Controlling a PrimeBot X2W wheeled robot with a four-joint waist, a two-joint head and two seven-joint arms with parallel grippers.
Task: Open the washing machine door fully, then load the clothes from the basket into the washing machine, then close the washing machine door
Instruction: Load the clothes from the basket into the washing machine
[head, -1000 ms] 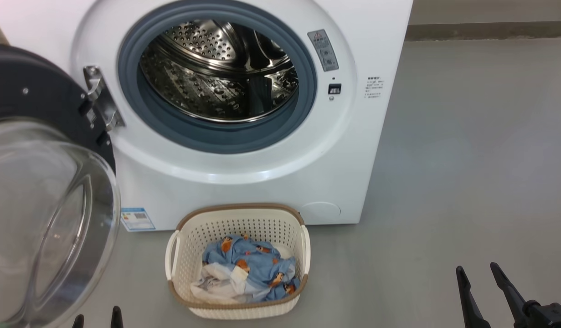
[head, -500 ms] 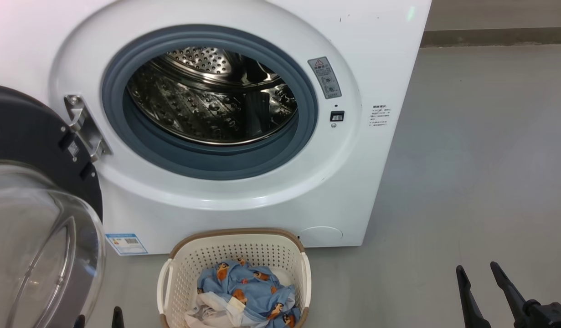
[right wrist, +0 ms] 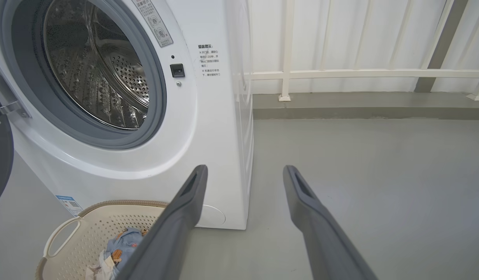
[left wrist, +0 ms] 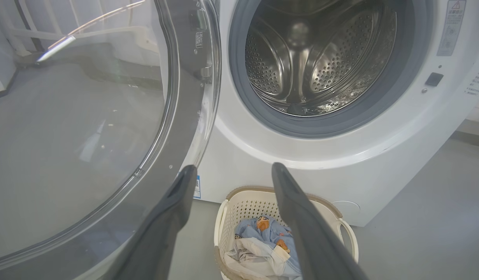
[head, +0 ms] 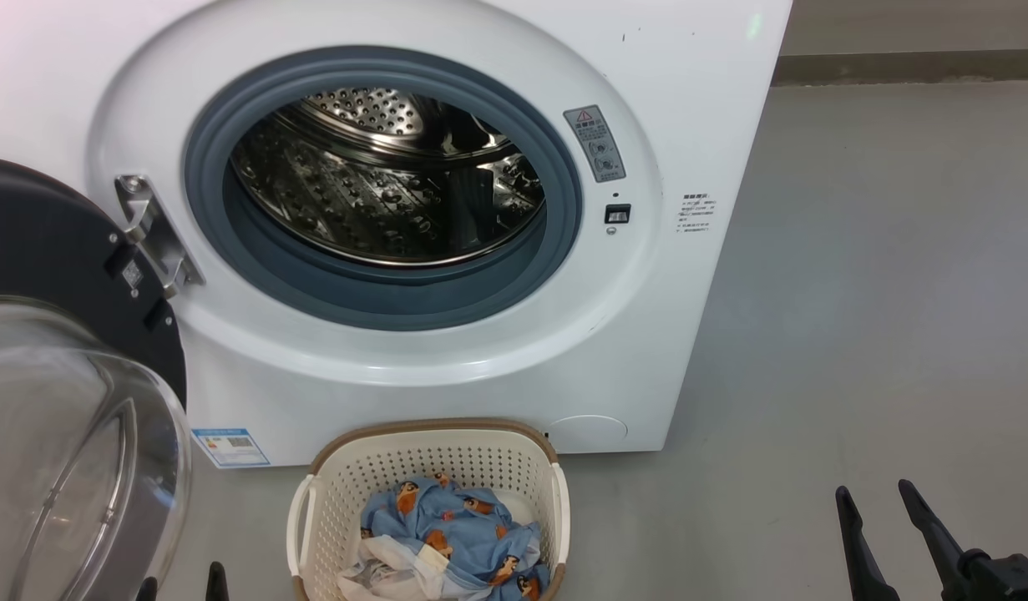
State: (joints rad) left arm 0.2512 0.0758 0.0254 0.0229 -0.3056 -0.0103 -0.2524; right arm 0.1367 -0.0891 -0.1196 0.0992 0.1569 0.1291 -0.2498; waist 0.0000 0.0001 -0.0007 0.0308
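The white washing machine stands before me, its steel drum bare inside the blue-grey seal. Its door hangs swung out to the left, the glass bowl bulging toward me. On the floor in front sits the cream basket holding the clothes, blue printed fabric over a white piece. My left gripper shows its fingertips at the bottom edge, open, left of the basket. My right gripper is open and empty over bare floor at the lower right. In the left wrist view the open left gripper sits above the basket, beside the door.
Grey floor stretches to the right of the machine. A white railing and a low kerb run along the back wall. A blue label sticker marks the machine's lower left front.
The camera tilted up between the oldest frame and half a second ago, so machine and basket sit lower in view. Since then nothing has moved; both grippers keep their places.
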